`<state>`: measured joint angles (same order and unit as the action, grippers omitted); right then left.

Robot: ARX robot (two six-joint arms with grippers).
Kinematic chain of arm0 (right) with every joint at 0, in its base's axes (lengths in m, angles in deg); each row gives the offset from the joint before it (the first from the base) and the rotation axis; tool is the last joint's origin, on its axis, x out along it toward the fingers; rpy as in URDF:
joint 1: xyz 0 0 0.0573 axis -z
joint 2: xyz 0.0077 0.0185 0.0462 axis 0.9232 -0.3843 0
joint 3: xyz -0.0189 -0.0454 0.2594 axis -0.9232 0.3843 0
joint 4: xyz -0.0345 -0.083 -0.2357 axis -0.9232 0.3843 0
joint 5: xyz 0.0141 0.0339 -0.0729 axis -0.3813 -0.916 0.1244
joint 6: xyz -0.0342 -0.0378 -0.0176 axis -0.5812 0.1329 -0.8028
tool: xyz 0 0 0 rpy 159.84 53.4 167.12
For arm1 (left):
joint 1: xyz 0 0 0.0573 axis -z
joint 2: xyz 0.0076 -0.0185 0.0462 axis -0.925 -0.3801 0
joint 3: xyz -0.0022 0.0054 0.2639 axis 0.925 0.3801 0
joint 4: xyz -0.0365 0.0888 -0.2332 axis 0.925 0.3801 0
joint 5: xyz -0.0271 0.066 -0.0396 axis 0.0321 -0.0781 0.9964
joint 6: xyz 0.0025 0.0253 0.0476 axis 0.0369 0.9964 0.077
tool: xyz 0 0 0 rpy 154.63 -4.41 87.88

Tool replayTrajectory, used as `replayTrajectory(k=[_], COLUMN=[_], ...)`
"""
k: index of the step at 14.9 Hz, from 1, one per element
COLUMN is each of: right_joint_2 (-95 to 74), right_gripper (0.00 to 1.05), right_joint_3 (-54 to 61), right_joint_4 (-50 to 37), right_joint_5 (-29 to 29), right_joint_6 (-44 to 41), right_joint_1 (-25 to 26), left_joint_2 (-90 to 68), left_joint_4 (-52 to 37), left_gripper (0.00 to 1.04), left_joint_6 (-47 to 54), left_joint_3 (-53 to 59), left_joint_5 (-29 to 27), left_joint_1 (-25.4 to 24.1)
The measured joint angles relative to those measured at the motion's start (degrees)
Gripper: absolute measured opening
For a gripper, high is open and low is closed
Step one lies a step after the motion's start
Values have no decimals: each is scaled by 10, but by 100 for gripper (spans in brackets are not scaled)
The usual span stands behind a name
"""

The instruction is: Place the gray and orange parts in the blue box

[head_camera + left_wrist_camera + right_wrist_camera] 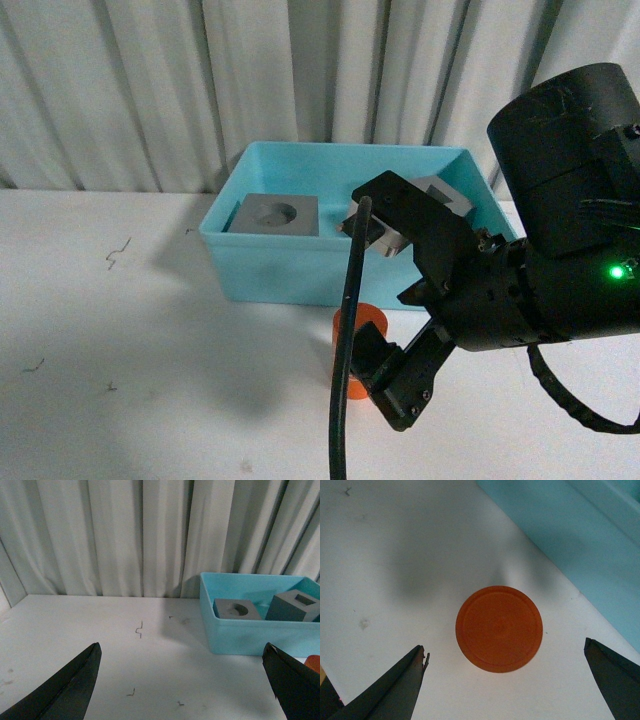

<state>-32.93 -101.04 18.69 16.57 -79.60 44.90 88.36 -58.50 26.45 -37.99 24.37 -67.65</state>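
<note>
Hovering over the orange cylinder (pixel 499 628), the right gripper (pixel 505 647) spreads its fingers wide to either side, touching nothing. The right wrist view shows the cylinder's plain round top. The front view shows part of its side, standing on the white table (pixel 150 350) just in front of the blue box (pixel 300 265). The cube with the round recess (pixel 275 214) and the cube with the rectangular slot (pixel 295 605) sit inside the box. The left gripper (pixel 181 646) gapes wide above the table, holding nothing. Too little of the cylinder's side shows to read any writing.

Pale pleated curtain (pixel 150 90) is hanging behind; white table (pixel 120 400) is showing dark scuffs (pixel 118 252) (soft shadows too).
</note>
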Motion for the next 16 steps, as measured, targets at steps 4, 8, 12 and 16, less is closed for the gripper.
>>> replayTrajectory(k=[4, 8, 12, 16], right_joint_2=[-23, -28, 61, 165], right_gripper=[81, 46, 45, 45], right_joint_3=[-30, -32, -27, -118], right_joint_4=[12, 12, -11, -77], right_joint_5=[15, 27, 43, 125], right_joint_6=[9, 11, 60, 136], right_joint_1=[-16, -19, -14, 40], left_joint_2=[0, 0, 0, 0], left_joint_4=[0, 0, 0, 0], left_gripper=[98, 98, 98, 98], left_joint_6=[0, 0, 0, 0], left_joint_3=[0, 0, 0, 0], left_joint_5=[0, 0, 0, 0], left_joint_1=[0, 0, 0, 0])
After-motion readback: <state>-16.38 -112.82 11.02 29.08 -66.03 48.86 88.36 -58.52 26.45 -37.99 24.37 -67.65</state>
